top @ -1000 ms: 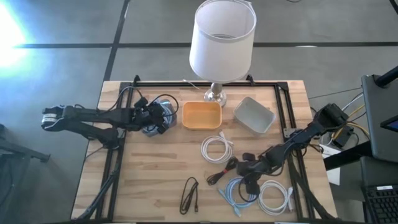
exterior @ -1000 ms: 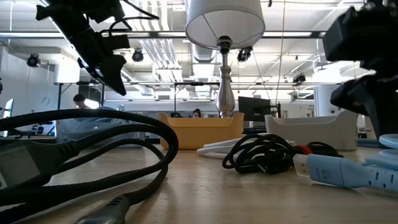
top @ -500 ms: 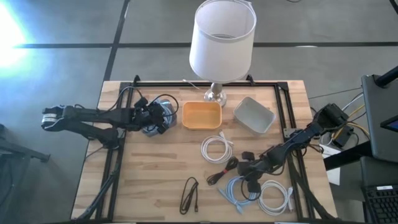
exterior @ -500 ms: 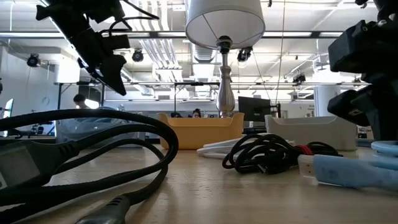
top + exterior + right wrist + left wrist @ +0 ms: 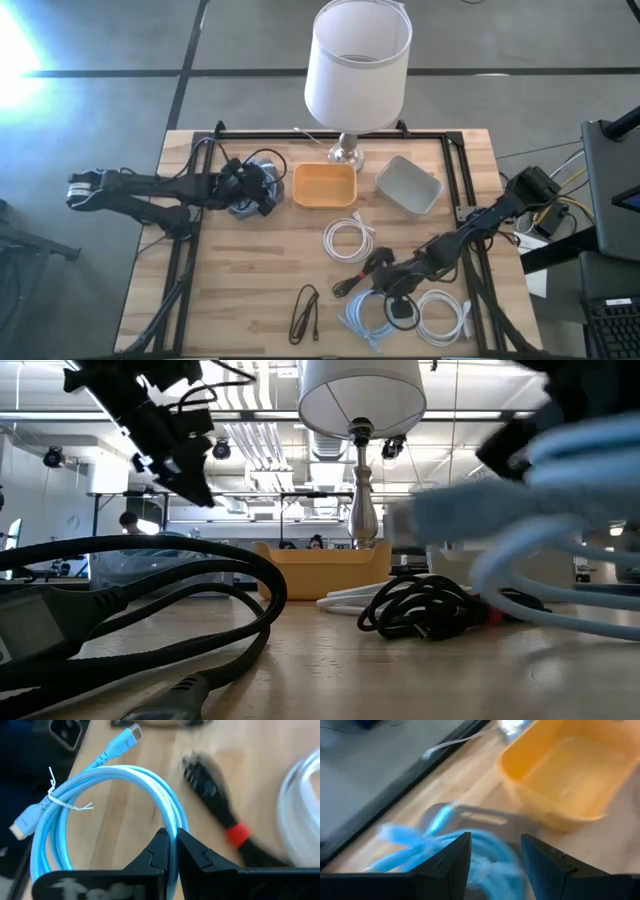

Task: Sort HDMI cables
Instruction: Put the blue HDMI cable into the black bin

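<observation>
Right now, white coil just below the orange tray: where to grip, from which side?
Probably pinch the white coil at its arc on the left arm's side, coming straight down, one finger inside the ring. It lies flat and open on the table; its plugs stick out toward the grey tray, the black bundle crowds the right arm's side.
</observation>
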Motion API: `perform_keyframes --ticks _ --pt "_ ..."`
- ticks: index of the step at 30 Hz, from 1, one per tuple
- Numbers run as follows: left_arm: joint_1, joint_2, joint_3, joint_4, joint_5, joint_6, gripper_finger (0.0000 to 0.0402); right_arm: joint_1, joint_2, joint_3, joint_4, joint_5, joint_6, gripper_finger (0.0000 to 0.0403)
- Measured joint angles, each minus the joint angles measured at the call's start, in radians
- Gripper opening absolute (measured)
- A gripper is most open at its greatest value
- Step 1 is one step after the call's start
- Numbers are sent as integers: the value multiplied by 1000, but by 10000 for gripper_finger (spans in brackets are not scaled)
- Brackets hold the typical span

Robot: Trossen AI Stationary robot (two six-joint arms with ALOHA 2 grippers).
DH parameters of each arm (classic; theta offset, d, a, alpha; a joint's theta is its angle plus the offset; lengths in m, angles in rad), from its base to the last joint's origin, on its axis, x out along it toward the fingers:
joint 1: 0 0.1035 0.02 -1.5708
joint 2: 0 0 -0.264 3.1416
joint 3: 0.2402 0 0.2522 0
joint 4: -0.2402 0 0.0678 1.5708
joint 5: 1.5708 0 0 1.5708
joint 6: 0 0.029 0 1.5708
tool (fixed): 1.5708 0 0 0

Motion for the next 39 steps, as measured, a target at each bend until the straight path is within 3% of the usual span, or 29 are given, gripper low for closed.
perform_keyframes --ticks 9,12,19,27,35,39 --pt "0 0 0 309 531 -87 177 0 0 187 -235 280 -241 14" --pt "0 0 0 364 651 -180 177 0 -1 240 -293 398 -326 14" --pt "-19 28 0 372 695 -303 177 0 -1 343 -378 543 -490 14" --pt "-60 124 0 424 787 -361 177 -1 -2 427 -592 724 -503 17" --pt "-95 251 0 582 941 -400 177 -1 -2 452 -607 728 -460 24" --pt "-101 295 0 592 965 -401 177 -1 -2 430 -602 641 -366 16"
